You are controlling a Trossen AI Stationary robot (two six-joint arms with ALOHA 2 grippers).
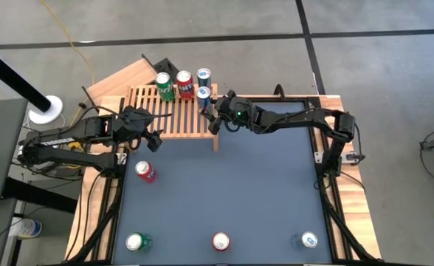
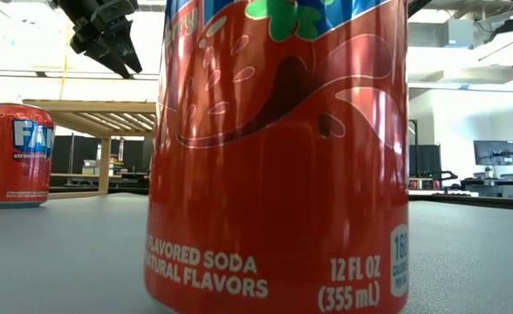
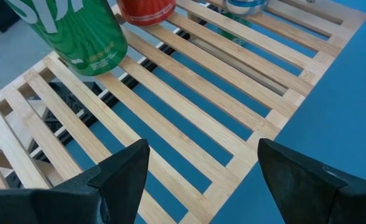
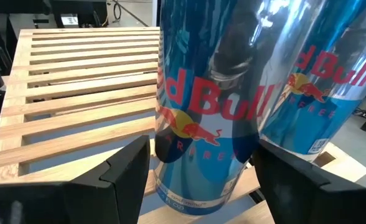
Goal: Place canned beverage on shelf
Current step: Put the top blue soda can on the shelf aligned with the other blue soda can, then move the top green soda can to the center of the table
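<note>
Filling most of the low view, a red can at the tabletop's near edge is cut off at its top and hides much of the shelf behind it. In the right wrist view both blue cans are cropped at their tops. The shelf is set at the far edge of the tabletop, and four cans are stood on its far part: a green can, a red can, a blue can and a second blue can. The right tool has the second blue can between its fingers. The left tool is spread open over the shelf's near edge, empty. Four more cans are left on the tabletop: red, green, red and blue.
</note>
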